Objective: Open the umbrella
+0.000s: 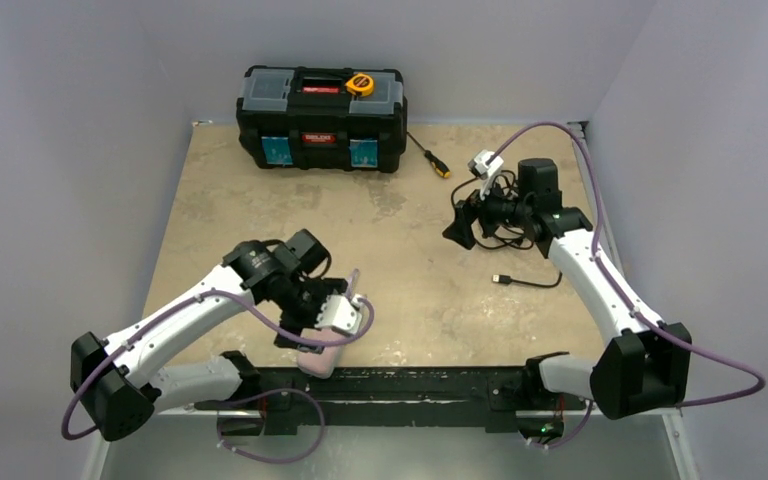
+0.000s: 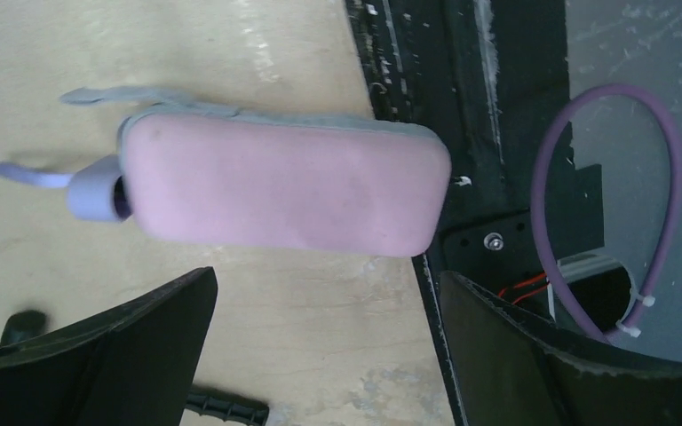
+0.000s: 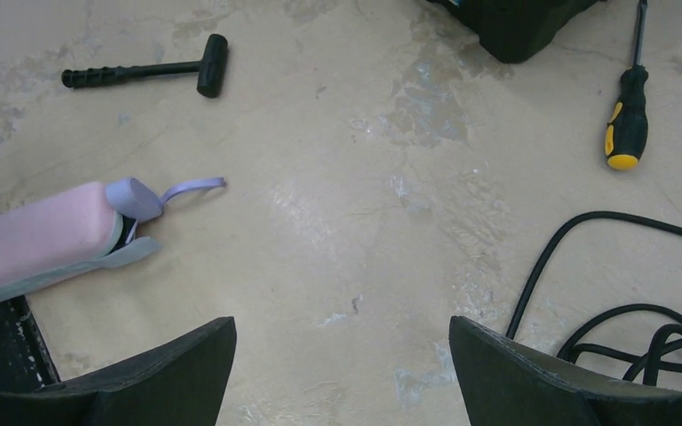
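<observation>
Here the sand-coloured table [image 1: 400,260] carries every item in view. The black toolbox [image 1: 322,110] stands at its far edge, well apart from the work.

**Left gripper** [image 2: 327,284]: it hovers just above the umbrella, jaws spread wide and holding nothing.

**Right gripper** [image 3: 342,328]: it sits over the far right of the table, also spread wide and empty, with its camera looking across at the umbrella's handle end.

**Umbrella** [image 2: 284,191]: fully collapsed, a pale pink bundle lying flat at the near edge of the table. One end overlaps the black mounting rail. The other end shows the small lavender handle [image 2: 98,191] and its wrist strap [image 3: 191,188].

**Other items:** a black cable [image 3: 604,214], a yellow-and-black screwdriver [image 3: 629,124], a black hammer [image 3: 142,71] and a yellow tape measure [image 1: 360,84], which rests on the toolbox lid. None of these plays a part in the task.

**Step in hand (judged):** this is the approach, and no grasp has been made.

**Next move (judged):** the left jaws should descend and close across the folded body. The right arm should then travel over to take the handle, so that the two ends can be drawn apart.
</observation>
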